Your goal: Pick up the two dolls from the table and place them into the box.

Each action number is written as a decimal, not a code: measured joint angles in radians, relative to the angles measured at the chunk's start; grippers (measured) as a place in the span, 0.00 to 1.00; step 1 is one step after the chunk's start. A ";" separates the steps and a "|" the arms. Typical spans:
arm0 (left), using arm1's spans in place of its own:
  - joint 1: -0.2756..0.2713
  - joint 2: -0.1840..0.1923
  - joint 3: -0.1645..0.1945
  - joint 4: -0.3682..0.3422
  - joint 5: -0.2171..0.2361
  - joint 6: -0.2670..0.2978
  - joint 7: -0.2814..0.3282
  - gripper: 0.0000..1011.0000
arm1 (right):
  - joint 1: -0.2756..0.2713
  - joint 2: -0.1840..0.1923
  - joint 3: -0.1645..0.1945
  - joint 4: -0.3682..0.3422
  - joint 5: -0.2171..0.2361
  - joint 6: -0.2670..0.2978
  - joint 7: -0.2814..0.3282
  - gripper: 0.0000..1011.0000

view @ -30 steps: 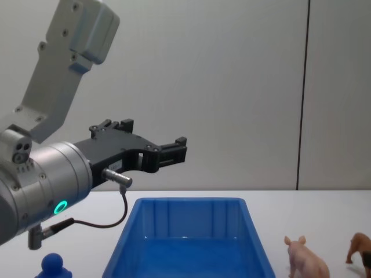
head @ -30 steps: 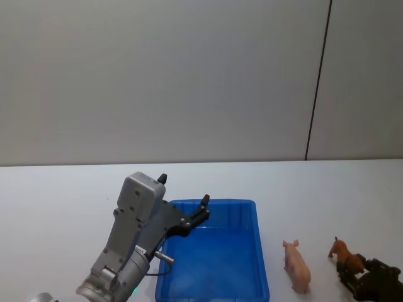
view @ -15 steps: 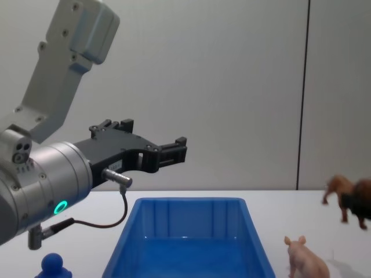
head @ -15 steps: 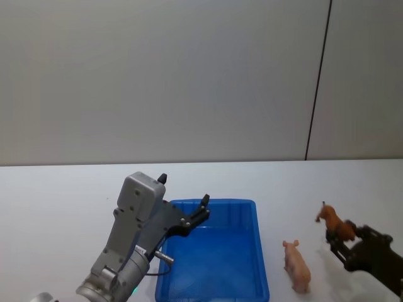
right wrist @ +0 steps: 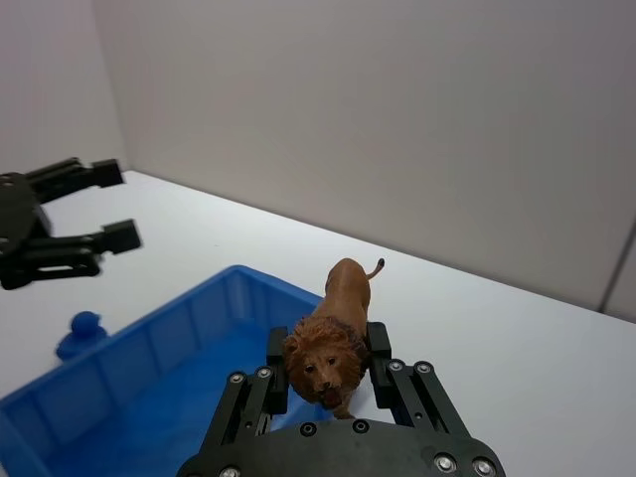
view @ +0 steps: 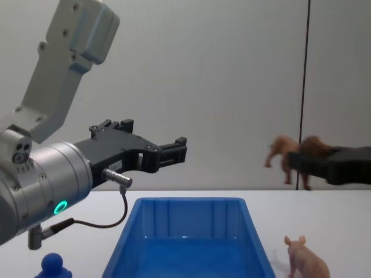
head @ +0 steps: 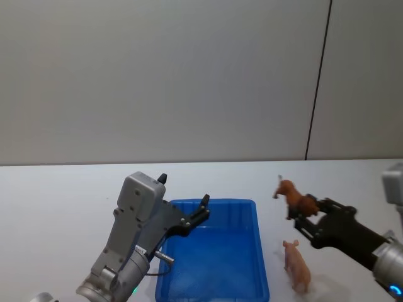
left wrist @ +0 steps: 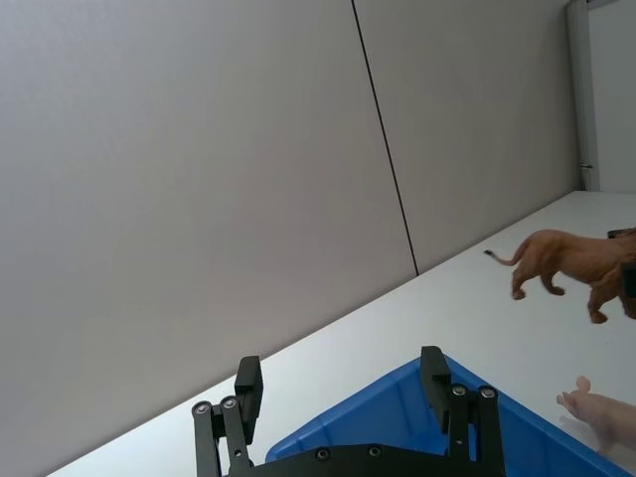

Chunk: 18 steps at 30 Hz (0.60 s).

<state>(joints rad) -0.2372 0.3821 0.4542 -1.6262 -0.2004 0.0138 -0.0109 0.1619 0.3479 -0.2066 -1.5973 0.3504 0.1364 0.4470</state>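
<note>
right claw [right wrist: 328, 343] is clamped on the lion [head: 295, 195], held in the air just right of the box [head: 214, 202]. box looks empty, pig [head: 297, 264] sits beside it. left claw [left wrist: 340, 366] hangs open over the box. zero of two in imo.

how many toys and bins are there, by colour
pink pig: 1
brown lion: 1, held in the right gripper
dark blue figure: 1
blue box: 1
total: 4; left gripper open above the box
</note>
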 joint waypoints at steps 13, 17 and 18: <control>0.000 0.000 0.000 0.000 0.000 0.000 0.000 0.99 | 0.110 -0.096 -0.079 0.063 -0.066 0.111 0.104 0.44; 0.000 0.000 0.000 0.000 0.000 0.000 0.000 0.99 | 0.132 -0.116 -0.096 0.086 -0.086 0.128 0.119 0.48; 0.000 0.000 0.000 0.000 0.000 0.000 0.000 0.99 | 0.141 -0.123 -0.103 0.096 -0.093 0.135 0.125 0.50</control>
<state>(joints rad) -0.2372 0.3821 0.4542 -1.6262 -0.2004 0.0138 -0.0109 0.3030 0.2247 -0.3096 -1.5008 0.2571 0.2712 0.5716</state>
